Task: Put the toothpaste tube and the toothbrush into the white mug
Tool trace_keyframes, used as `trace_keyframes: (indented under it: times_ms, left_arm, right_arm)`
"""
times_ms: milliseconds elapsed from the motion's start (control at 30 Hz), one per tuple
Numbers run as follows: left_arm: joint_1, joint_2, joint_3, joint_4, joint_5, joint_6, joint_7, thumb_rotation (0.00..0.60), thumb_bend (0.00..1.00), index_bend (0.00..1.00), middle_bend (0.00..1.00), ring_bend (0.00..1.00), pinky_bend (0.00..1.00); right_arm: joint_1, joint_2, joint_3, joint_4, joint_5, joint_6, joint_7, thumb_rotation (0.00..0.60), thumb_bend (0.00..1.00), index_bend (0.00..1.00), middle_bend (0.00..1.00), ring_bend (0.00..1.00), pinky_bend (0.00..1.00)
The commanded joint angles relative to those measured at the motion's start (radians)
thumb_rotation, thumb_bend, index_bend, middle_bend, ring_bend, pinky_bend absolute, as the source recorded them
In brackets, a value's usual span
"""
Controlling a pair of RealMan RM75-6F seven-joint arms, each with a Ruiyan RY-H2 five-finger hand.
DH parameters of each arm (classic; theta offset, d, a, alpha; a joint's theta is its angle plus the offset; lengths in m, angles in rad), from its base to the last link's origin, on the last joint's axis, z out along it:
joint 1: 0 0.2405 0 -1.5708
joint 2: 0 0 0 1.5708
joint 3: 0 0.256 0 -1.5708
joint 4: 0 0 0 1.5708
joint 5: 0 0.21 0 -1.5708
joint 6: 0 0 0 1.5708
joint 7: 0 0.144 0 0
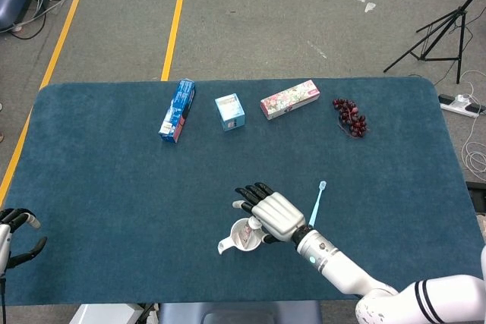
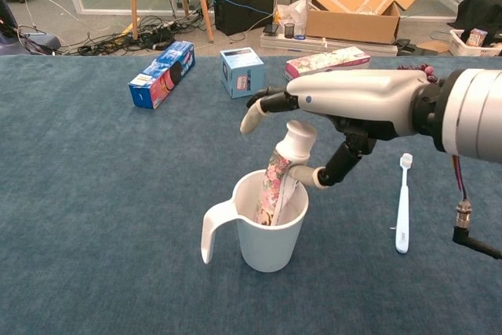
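The white mug (image 2: 269, 242) stands near the table's front, also seen from above (image 1: 234, 243). A floral toothpaste tube (image 2: 278, 186) leans inside it, white cap up, resting on the rim. My right hand (image 2: 353, 101) hovers just above the cap with its fingers spread forward and the thumb hanging close beside the tube's shoulder; it grips nothing. In the head view this hand (image 1: 275, 213) covers only the edge of the mug's mouth. The light blue toothbrush (image 2: 402, 205) lies flat to the right of the mug (image 1: 317, 204). My left hand (image 1: 15, 234) rests empty at the front left corner.
Along the far side lie a long blue box (image 1: 176, 110), a small blue box (image 1: 229, 111), a pink floral box (image 1: 289, 99) and a bunch of dark grapes (image 1: 351, 117). The boxes also show in the chest view behind the mug (image 2: 162, 74).
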Motion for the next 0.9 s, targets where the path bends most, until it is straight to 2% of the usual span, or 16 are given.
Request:
trace_keyframes:
  times_ms: [33,700,900]
  left_arm:
    - [-0.001,-0.001,0.000,0.000,-0.001,-0.001,0.001,0.600,0.25,0.51,0.40,0.31,0.33]
    - [-0.002,-0.003,0.000,0.001,-0.002,-0.003,0.006,0.600,0.25,0.51,0.40,0.31,0.33]
    - [-0.002,-0.004,0.001,0.001,-0.002,-0.005,0.010,0.600,0.25,0.51,0.40,0.31,0.33]
  right_arm:
    - [-0.005,0.017,-0.001,-0.013,-0.005,0.005,0.001,0.600,0.33,0.20,0.06,0.00,0.08]
    - [-0.025,0.104,0.001,-0.067,-0.021,0.013,0.016,0.600,0.33,0.20,0.06,0.00,0.08]
    - [-0.032,0.154,-0.009,-0.092,-0.007,0.019,0.003,0.600,0.33,0.20,0.06,0.00,0.08]
